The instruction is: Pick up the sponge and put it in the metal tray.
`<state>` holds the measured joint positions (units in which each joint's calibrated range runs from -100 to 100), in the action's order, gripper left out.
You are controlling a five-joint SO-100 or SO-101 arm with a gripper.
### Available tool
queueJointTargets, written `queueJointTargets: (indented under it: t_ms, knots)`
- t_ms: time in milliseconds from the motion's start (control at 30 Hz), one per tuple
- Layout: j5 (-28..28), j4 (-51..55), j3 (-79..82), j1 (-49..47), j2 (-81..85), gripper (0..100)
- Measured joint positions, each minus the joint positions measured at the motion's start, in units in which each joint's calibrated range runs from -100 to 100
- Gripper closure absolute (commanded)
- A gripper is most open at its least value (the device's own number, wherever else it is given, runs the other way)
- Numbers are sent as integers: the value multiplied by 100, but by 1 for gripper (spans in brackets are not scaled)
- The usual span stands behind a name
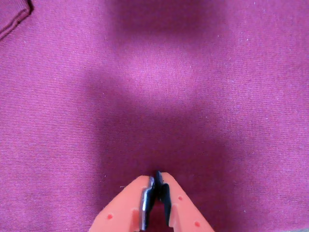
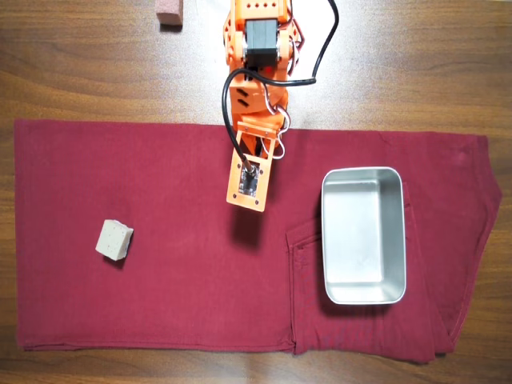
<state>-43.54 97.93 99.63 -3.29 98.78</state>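
The pinkish block (image 2: 170, 12) is cut off by the overhead view's top edge, and the arm covers the clenched, empty hand (image 1: 156, 181) there. The sponge (image 2: 114, 239) sits alone on the red cloth (image 2: 160, 312) at left, the metal tray (image 2: 364, 294) well apart at right, bare cloth between them over the counter (image 2: 80, 64).

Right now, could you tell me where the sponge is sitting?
In the overhead view the sponge lies on the red cloth at left, far from the metal tray at right.
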Motion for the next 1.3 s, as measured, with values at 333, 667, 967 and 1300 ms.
queueJointTargets:
  t_ms: [333, 667, 967, 1300]
  knots:
    - [0, 0, 0, 0, 0, 98]
    - [0, 0, 0, 0, 0, 98]
    - [0, 0, 0, 0, 0, 98]
    - [0, 0, 0, 0, 0, 100]
